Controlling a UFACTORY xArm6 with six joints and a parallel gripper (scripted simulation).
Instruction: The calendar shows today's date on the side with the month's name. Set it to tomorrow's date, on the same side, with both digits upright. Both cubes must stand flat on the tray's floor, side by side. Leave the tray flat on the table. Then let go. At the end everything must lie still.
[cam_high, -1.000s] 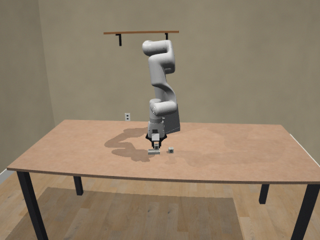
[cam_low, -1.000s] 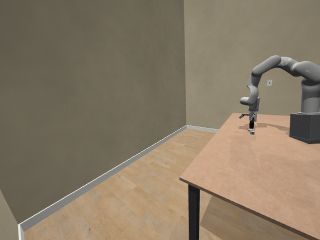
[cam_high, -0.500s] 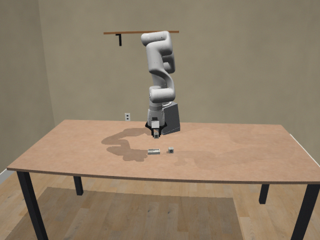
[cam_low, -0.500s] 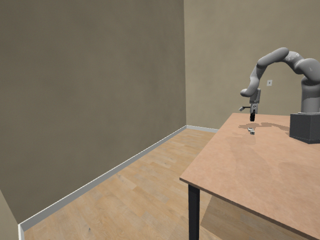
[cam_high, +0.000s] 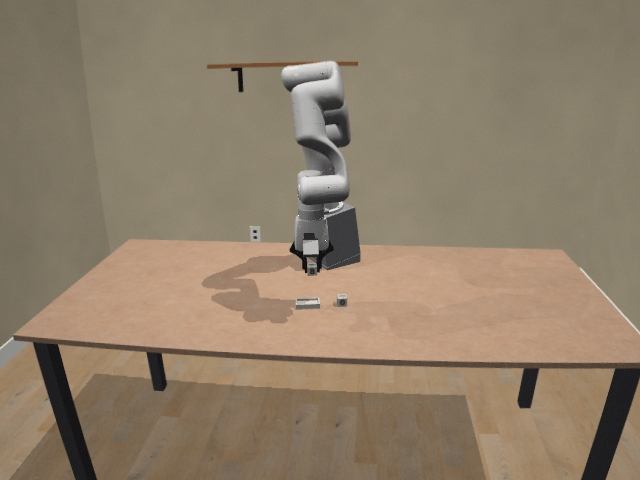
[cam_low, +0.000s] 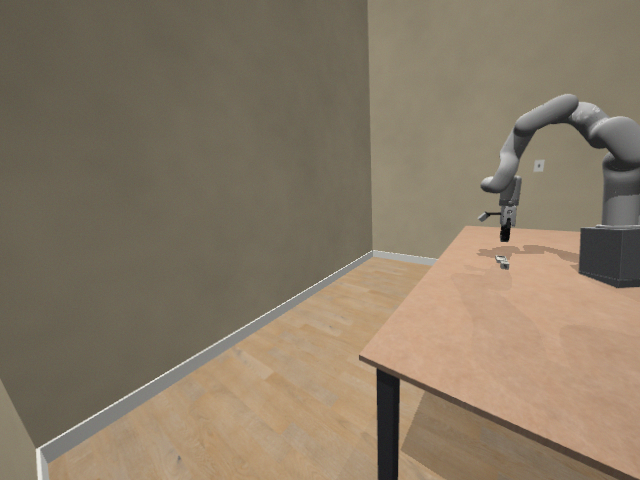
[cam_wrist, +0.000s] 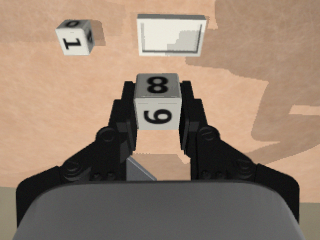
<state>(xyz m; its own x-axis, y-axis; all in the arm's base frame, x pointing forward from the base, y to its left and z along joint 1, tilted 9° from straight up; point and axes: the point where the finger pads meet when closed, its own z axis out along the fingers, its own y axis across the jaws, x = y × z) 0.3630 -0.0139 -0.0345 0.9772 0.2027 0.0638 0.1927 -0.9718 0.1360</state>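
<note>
My gripper (cam_high: 311, 270) (cam_low: 505, 237) (cam_wrist: 157, 96) is shut on a pale cube (cam_high: 311, 268) (cam_wrist: 157, 101), held in the air above the table. Its side towards the top camera shows an 8; another face in the wrist view shows a 6 or 9, lying sideways. The shallow white tray (cam_high: 308, 306) (cam_wrist: 171, 17) lies flat on the table and is empty. The other cube (cam_high: 341, 300) (cam_low: 505, 266) (cam_wrist: 74, 42) stands on the table beside the tray, to its right in the top view, with a 0 facing that camera and a sideways 1 on top.
The wooden table (cam_high: 170, 320) (cam_low: 465, 330) carries the tray and loose cube near its middle. The arm's grey base block (cam_high: 342, 237) (cam_low: 610, 255) stands behind them. A wall shelf (cam_high: 258, 65) hangs behind the arm.
</note>
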